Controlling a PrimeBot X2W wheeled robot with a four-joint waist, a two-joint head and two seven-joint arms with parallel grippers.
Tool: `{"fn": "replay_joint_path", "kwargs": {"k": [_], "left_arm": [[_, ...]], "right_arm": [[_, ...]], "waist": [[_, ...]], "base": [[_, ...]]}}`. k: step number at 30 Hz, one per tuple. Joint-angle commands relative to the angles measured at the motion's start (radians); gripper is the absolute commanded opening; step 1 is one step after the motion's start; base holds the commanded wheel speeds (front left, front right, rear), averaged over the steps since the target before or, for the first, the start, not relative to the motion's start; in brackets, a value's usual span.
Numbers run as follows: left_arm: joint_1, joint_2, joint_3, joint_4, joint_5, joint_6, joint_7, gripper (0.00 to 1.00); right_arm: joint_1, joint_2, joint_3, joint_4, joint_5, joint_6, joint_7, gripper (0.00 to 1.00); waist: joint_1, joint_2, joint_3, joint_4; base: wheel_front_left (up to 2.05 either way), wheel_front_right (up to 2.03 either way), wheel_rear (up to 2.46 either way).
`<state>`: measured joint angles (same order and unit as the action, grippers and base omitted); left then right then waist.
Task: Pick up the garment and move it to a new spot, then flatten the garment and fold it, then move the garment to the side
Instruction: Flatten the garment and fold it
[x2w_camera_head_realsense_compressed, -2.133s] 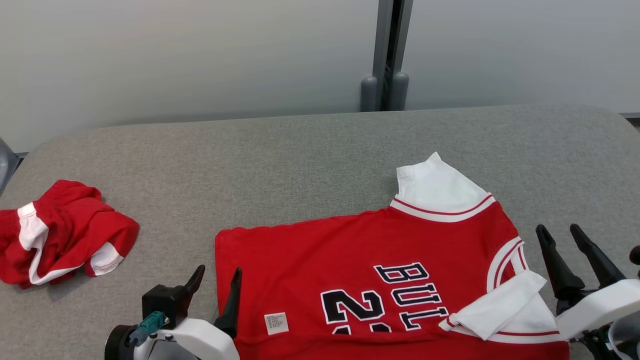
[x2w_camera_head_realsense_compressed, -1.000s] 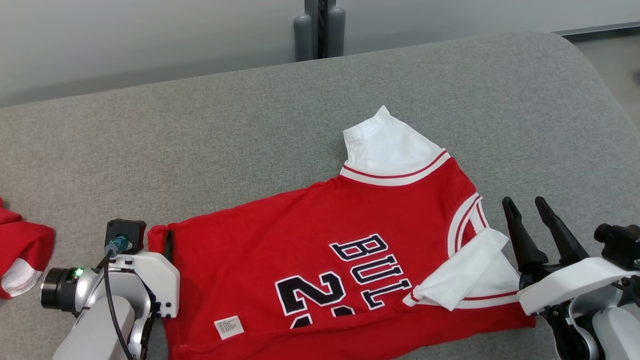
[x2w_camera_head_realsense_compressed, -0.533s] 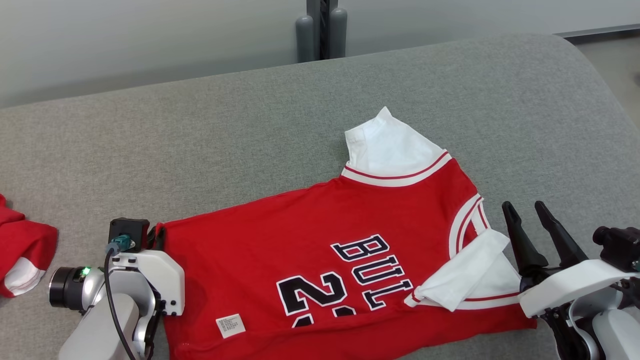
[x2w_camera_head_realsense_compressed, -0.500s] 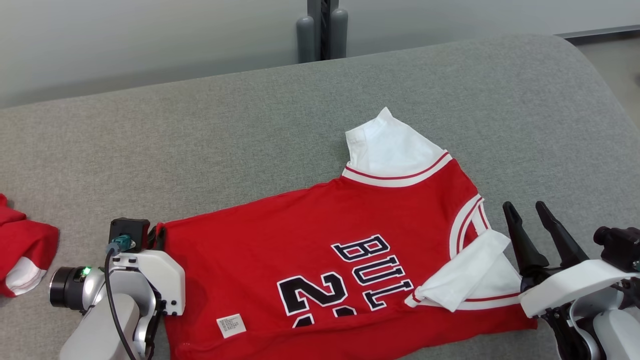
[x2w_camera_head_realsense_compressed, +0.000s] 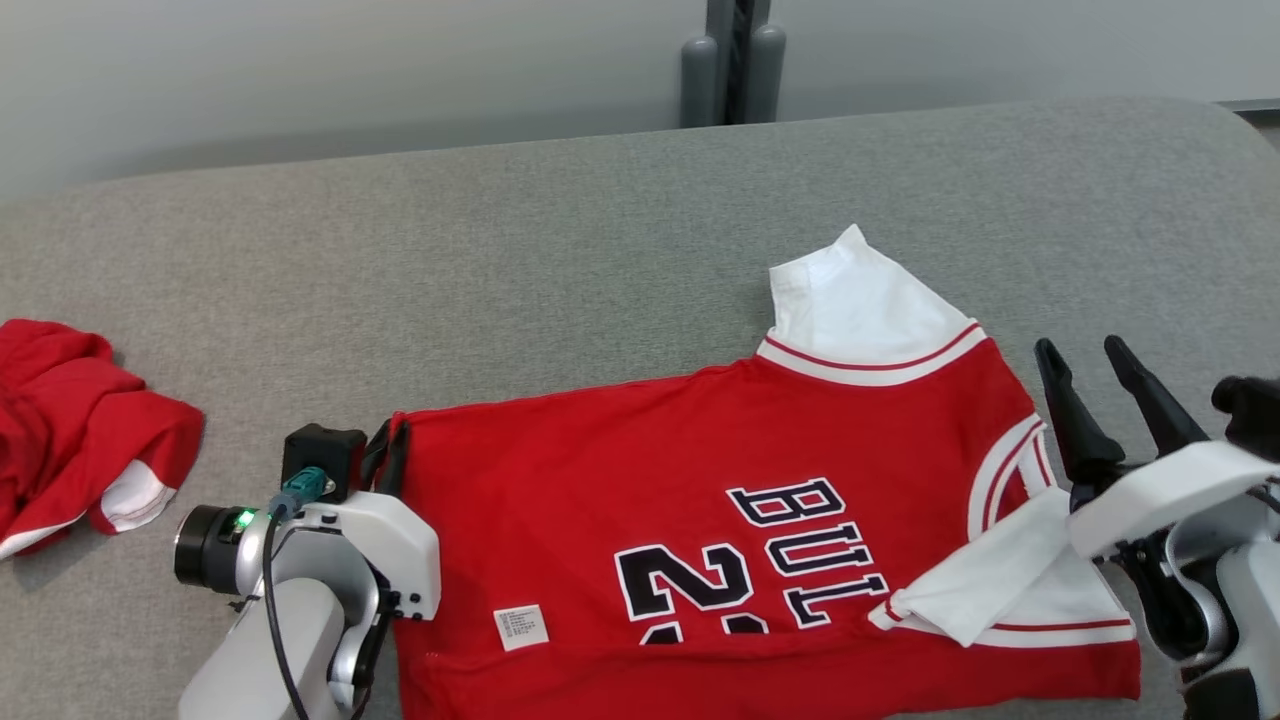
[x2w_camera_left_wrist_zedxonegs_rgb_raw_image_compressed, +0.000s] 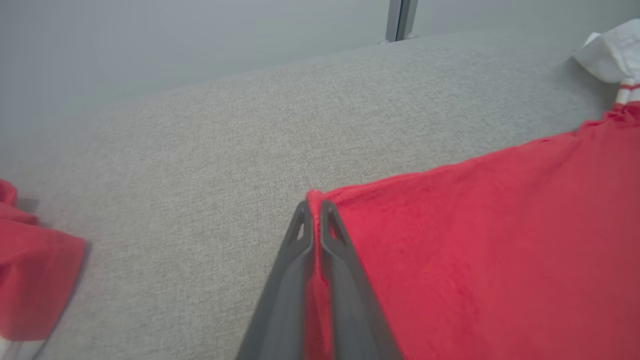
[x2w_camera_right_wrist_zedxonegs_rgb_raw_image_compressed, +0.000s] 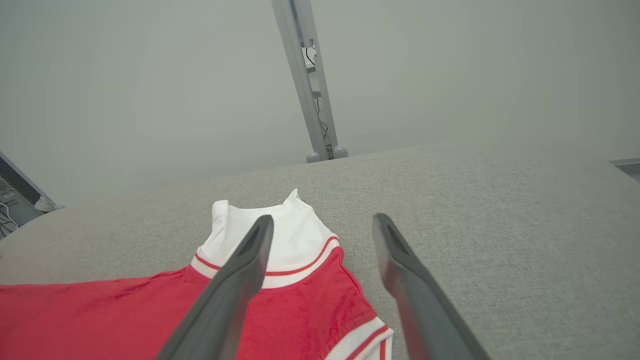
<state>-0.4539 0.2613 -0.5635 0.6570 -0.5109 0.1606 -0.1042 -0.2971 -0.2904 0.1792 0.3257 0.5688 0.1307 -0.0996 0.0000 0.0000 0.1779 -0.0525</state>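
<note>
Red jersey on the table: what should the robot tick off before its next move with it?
1. Left claw shut on the red jersey corner: ok.
2. Right claw gripping cloth: not ok, open and holding nothing.
3. Jersey lying flat: not ok, the near white sleeve is folded over.
4. Left grip holds both layers: cannot tell.
5. Crumpled red garment apart from the jersey: ok.
6. Bare table beyond the jersey: ok.
</note>
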Motion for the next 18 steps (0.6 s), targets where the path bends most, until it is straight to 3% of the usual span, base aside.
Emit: {"fn": "replay_joint_path", "kwargs": {"k": [1,10,18], "left_arm": [[0.013,-0.003,-0.003,-0.011,0.007,0.006,-0.006,0.00],[-0.008,-0.066,-0.047,-0.102,0.020,0.019,-0.008,0.00],[-0.041,-0.115,-0.084,-0.119,0.030,0.003,-0.015,0.00]], "right_arm": [[-0.032,-0.004,0.003,0.016,0.001,0.000,0.015,1.00],[-0.309,-0.068,0.084,0.256,0.022,0.000,0.157,1.00],[-0.455,-0.136,0.171,0.408,0.050,0.000,0.173,1.00]], "waist": [[0.0000,0.0000,0.010,0.022],[0.0000,0.0000,0.084,0.140],[0.0000,0.0000,0.143,0.223]], "base": [[0.00,0.00,0.00],[0.00,0.00,0.00],[0.00,0.00,0.00]]}}
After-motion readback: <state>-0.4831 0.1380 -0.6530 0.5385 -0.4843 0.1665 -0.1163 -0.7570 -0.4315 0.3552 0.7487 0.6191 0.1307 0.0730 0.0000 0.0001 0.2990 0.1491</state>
